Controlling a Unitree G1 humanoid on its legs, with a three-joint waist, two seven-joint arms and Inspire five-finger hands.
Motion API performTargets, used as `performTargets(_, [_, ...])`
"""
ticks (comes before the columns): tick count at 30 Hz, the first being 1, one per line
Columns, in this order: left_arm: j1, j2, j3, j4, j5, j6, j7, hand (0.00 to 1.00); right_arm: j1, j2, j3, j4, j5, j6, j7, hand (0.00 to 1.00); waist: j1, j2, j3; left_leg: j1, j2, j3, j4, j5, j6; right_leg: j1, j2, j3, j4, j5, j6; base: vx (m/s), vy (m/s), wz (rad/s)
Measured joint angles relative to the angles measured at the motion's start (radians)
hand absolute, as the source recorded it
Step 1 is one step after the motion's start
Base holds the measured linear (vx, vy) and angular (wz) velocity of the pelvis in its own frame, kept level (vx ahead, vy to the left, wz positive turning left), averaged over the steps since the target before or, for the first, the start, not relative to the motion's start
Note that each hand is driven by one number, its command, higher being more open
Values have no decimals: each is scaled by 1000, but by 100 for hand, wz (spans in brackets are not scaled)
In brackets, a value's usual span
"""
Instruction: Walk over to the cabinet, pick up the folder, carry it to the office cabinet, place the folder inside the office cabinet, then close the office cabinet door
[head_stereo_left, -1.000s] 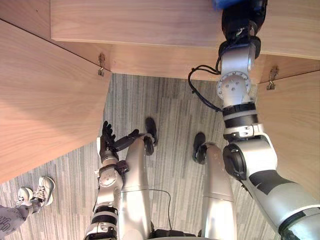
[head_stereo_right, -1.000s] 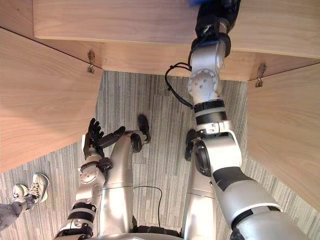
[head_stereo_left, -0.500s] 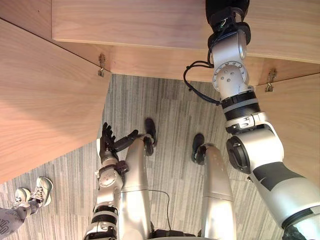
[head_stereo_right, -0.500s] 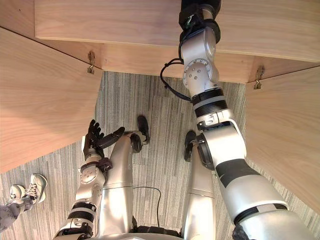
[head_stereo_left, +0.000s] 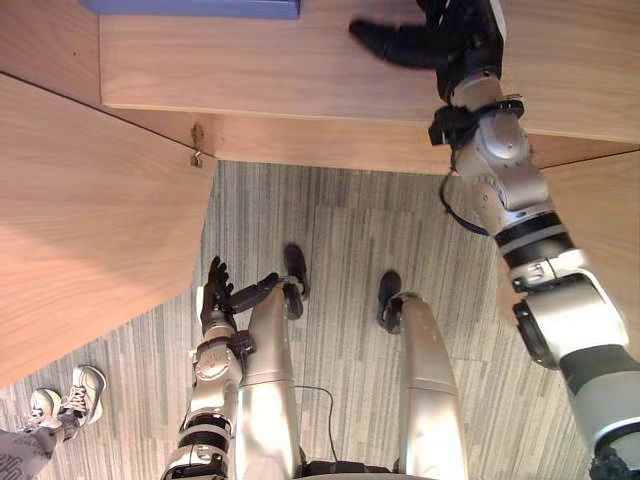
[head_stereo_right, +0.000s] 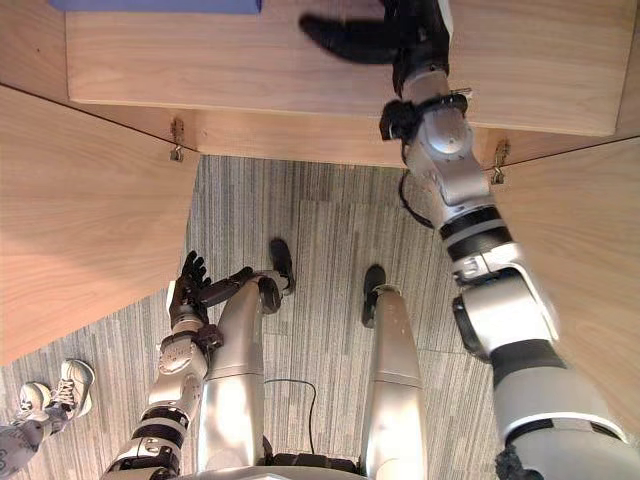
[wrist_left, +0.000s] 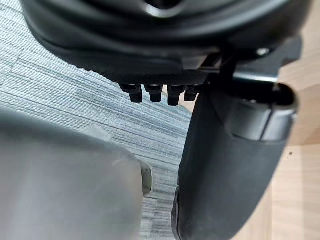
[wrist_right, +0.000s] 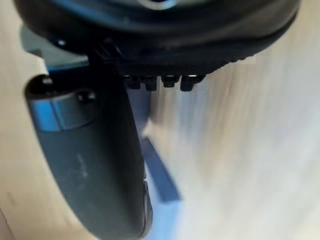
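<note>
Bare shelf (head_stereo_left: 300, 60) beside folder (head_stereo_left: 190, 7)

Wooden shelf (head_stereo_left: 250, 60) — a blue folder (head_stereo_left: 190, 7) lies flat on it.

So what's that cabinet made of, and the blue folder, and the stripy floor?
The cabinet looks like light wood or wood-look board: pale grain lines, matte. The folder is plain blue and smooth, maybe plastic or card; too little shows to tell. The floor looks like grey carpet with fine stripes. The hinge is shiny, likely metal.
</note>
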Motion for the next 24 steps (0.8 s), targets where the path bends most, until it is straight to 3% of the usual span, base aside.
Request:
performTargets(3, [0, 15, -3, 29, 25, 0, -8, 100, 8, -24, 37, 4, -176, 14, 10, 0, -4, -23, -12, 32, 2, 23, -23, -1, 0, 21, -14, -4, -19, 4, 0, 9, -6, -1])
performTargets(8, [0, 30, -25, 37, 28, -1, -24, 100, 10, -58, 39, 41, -165, 24, 18, 0, -2, -44, -23, 43, 8, 34, -30, -3, 3, 47, -18, -16, -42, 6, 3, 14, 3, 3])
performTargets(10, [0, 36, -25, 42, 28, -1, -34, 100, 30, -59, 39, 43, -84, 40, 62, 0, 2, -57, -30, 50, 8, 45, -38, -3, 4, 52, -22, -16, -48, 6, 3, 0, 0, 0])
performTargets(18, [0, 37, -28, 47, 28, 0, -40, 100, 128, -30, 15, 6, 132, 40, 129, 0, 15, -57, -30, 62, 19, 73, -47, -3, 5, 62, -25, -16, -58, 6, 3, -4, -16, 0])
performTargets(24, [0, 36, -26, 49, 26, 0, -38, 100, 147, 67, -64, 3, 195, 46, 76, 0, 16, -57, -30, 62, 19, 75, -53, -3, 6, 61, -25, -17, -64, 6, 3, -9, -30, 0])
